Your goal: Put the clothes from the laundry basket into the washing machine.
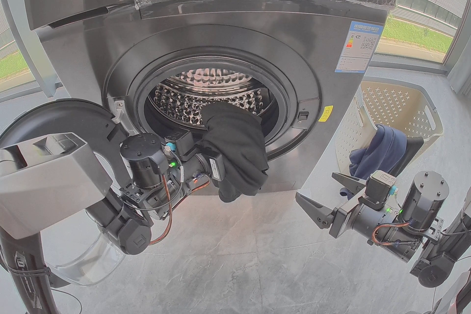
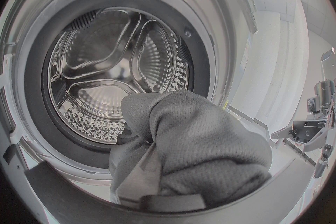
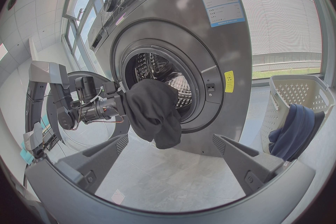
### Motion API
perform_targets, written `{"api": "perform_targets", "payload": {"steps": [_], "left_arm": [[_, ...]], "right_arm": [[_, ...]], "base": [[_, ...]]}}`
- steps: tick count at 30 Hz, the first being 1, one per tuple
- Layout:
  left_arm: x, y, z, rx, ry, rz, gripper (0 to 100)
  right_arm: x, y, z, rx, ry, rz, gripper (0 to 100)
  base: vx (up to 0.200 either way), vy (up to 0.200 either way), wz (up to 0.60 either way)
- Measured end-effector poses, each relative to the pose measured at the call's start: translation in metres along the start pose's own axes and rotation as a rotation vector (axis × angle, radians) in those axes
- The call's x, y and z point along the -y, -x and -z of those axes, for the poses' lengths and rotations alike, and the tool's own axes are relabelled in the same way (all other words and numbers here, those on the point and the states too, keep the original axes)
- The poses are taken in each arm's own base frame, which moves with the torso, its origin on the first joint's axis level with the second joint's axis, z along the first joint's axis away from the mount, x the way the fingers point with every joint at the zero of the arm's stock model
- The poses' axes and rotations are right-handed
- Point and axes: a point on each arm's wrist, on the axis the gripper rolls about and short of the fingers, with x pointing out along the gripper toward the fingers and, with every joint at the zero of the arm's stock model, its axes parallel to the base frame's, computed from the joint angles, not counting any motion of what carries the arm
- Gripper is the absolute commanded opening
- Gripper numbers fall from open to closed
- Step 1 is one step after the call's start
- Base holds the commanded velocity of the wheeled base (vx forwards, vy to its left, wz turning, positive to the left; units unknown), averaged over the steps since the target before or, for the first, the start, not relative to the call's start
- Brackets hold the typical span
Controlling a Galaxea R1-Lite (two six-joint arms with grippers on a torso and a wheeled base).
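One hand [image 1: 222, 167] at drum [image 1: 211, 94], clutching garment [image 1: 238, 148]

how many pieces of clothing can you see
3: a black garment in the left hand at the washing machine opening, and a navy and a black garment draped over the laundry basket rim. More may hide inside it.

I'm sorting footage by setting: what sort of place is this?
Probably a laundry corner in a home or lab: a front-loading washing machine, a laundry basket beside it, a tiled floor and big windows.
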Motion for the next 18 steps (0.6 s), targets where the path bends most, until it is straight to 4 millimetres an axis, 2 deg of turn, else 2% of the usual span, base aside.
{"api": "perform_targets", "payload": {"steps": [9, 13, 17, 18], "left_arm": [[-0.005, -0.014, -0.001, 0.003, 0.017, -0.028, 0], [-0.006, -0.002, 0.006, -0.048, 0.027, -0.043, 0], [-0.005, 0.020, 0.007, -0.104, 0.034, -0.018, 0], [-0.004, 0.025, 0.005, -0.109, 0.036, -0.001, 0]], "right_arm": [[-0.002, 0.001, -0.001, 0.005, -0.006, -0.006, 100], [-0.002, 0.002, -0.002, 0.009, -0.009, -0.007, 100], [-0.002, 0.002, -0.004, 0.016, -0.011, -0.008, 100], [-0.003, 0.002, -0.004, 0.017, -0.012, -0.008, 100]], "base": [[0.000, 0.000, 0.00], [0.000, 0.000, 0.00], [0.000, 0.000, 0.00], [0.200, 0.000, 0.00]]}}
